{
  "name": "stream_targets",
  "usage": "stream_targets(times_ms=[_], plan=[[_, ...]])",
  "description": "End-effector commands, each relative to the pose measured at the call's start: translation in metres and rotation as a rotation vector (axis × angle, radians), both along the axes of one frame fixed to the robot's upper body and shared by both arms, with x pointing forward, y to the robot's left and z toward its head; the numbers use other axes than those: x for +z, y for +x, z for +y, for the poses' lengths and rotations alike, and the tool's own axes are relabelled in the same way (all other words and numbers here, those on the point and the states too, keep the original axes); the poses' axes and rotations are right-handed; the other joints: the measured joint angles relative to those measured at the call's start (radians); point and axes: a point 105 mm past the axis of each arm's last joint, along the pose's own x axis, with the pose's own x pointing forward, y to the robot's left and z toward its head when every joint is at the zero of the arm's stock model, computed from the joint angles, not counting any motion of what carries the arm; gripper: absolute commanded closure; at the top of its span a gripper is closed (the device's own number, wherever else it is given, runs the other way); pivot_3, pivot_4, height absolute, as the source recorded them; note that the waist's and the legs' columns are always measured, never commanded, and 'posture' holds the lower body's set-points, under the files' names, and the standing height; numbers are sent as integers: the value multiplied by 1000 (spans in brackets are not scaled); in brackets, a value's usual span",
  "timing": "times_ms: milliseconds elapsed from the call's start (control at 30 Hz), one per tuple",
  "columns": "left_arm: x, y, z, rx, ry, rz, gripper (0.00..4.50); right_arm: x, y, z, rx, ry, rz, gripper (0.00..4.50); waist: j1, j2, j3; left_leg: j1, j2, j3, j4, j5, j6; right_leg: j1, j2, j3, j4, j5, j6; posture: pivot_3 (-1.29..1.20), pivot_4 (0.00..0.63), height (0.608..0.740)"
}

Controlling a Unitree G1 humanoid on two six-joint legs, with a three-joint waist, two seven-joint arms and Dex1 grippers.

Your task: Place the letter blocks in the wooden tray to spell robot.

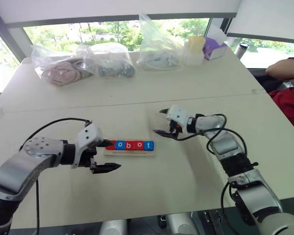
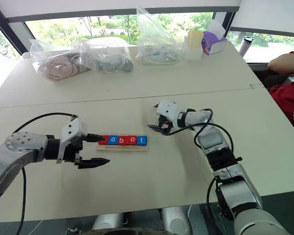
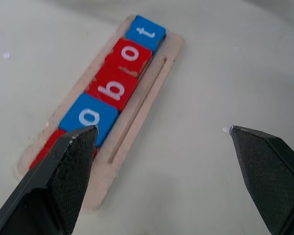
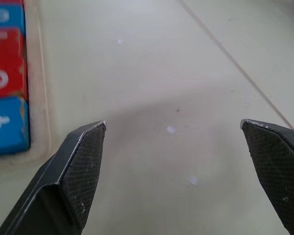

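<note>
Lying in a row inside the wooden tray near the middle of the worktop, the letter blocks read o, b, o, t, with a red tile at the left end half hidden. The left end effector hovers wide and empty at the tray's left end. The right end effector hangs wide, empty, just right of the tray.

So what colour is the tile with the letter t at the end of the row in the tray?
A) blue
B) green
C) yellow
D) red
A: the t tile is blue, sitting at the end of the row in the wooden tray, next to a red o tile.
</note>
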Motion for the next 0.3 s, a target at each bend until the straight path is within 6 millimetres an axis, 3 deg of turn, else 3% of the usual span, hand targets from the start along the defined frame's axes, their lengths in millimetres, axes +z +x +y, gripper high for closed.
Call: stream_targets(times_ms=[33,133,300], plan=[[16,-5,26,78,20,-28,0,32,-37,-12,35,145,119,25,1,0,0,0,0,-1,0,0,0,0,0,0,0,0,0,0,150,740],[14,-16,49,168,41,-7,0,33,-70,-28,21,151,238,25,3,1,0,0,1,-2,-2,0,0,0,-1,0,-1,-1,0,0,150,740],[13,-26,80,326,5,11,0,14,-112,-49,-20,104,400,25,3,0,0,2,0,0,-1,0,0,1,-1,0,-1,-5,0,0,150,740]])
